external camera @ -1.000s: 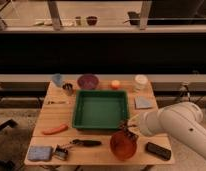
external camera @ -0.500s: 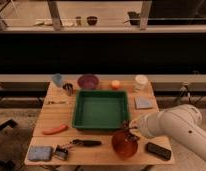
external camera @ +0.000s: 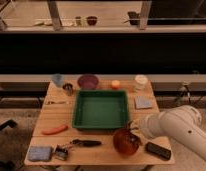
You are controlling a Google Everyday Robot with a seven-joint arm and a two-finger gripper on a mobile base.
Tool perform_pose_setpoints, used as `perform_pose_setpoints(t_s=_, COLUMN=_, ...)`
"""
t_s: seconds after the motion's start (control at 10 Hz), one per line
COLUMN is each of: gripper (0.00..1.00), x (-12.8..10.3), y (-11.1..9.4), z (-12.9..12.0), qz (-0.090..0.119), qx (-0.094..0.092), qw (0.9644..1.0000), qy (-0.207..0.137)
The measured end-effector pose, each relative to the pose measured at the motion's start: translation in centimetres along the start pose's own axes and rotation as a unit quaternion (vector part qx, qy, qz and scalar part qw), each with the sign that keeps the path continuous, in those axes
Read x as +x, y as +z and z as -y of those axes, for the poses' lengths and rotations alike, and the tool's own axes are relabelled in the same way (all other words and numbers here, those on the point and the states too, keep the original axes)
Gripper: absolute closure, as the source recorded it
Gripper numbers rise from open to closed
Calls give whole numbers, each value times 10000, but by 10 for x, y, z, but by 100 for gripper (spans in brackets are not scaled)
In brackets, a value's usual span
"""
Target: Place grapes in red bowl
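above red bowl (external camera: 125,144) rim, tool (external camera: 131,130), indistinct; white arm (external camera: 173,127) cut off right

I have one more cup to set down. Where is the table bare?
Bare wood lies left of the green tray, between the fork and the carrot. A narrower strip runs between tray and black-handled tool. Front right is crowded: the claw hangs over the red bowl beside the black device.

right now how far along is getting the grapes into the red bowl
Reach looks done: the gripper sits over the far rim of the red bowl. In hand: a dark clump there, likely the grapes. Left: drop them in the bowl and back away.
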Motion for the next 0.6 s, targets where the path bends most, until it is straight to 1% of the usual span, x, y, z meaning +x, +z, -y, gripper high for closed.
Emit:
perform_pose_setpoints(t_s=0.2, gripper=100, x=-3, y=1, z=0, qz=-3, qx=29, qw=10000, qy=-50)
perform_pose_setpoints(t_s=0.4, gripper=100, x=-9, y=-6, z=3, qz=14, qx=74, qw=10000, qy=-55)
perform_pose_setpoints(t_s=0.6, gripper=100, x=-24, y=-13, z=8, qz=107, qx=116, qw=9997, qy=-190)
